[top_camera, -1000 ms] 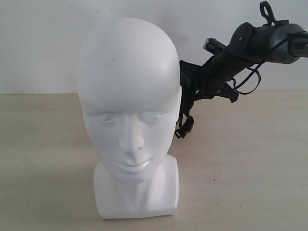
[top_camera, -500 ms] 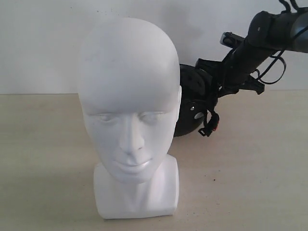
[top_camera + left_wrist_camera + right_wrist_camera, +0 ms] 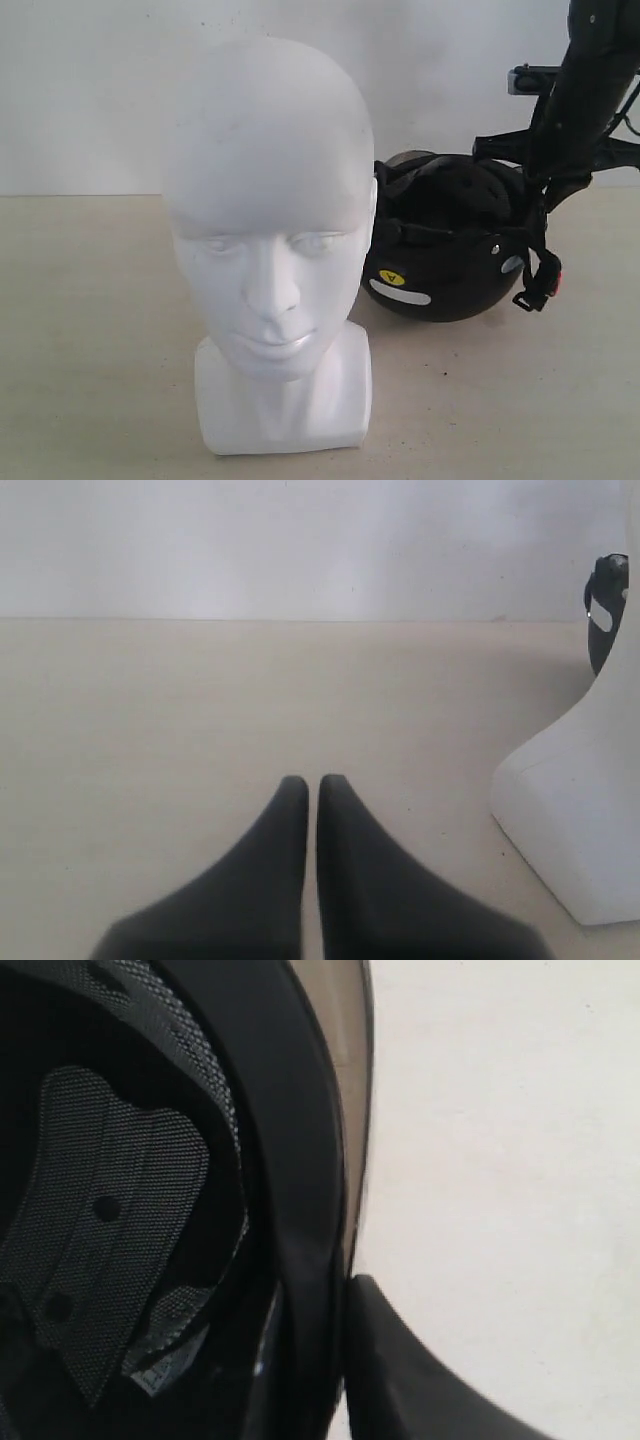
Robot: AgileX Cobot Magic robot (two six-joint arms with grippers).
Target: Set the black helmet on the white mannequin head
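Your left fingers (image 3: 285,820) sat almost together, only a thin slit between their tips, and they gripped nothing. They hovered low over the pale desk (image 3: 80,330), with the blocky neck base of the white mannequin head (image 3: 575,810) near them on one side.

You had the white mannequin head (image 3: 268,220) upright on the desk in the exterior view, a little left of centre and close to the camera, face forward, bare on top. A plain white wall (image 3: 100,90) ran behind it.

Just right of the head and behind it, you had the black helmet (image 3: 450,270), its shell partly hidden by the head's ear side. It was tipped with its opening up and toward the camera, so the dark lining showed. A small yellow sticker (image 3: 392,278) sat low on the glossy shell. I could not tell whether the shell touched the desk or hung just clear of it.

At the helmet's right edge a chin strap (image 3: 548,285) with a red buckle dangled. Your right arm (image 3: 590,90) came down from the upper right corner to that same rim.

Your right fingers (image 3: 400,1360) were closed on the helmet's rim: one pressed the outer side beside the smoky visor (image 3: 352,1080), the other hidden inside near the mesh padding (image 3: 110,1220).
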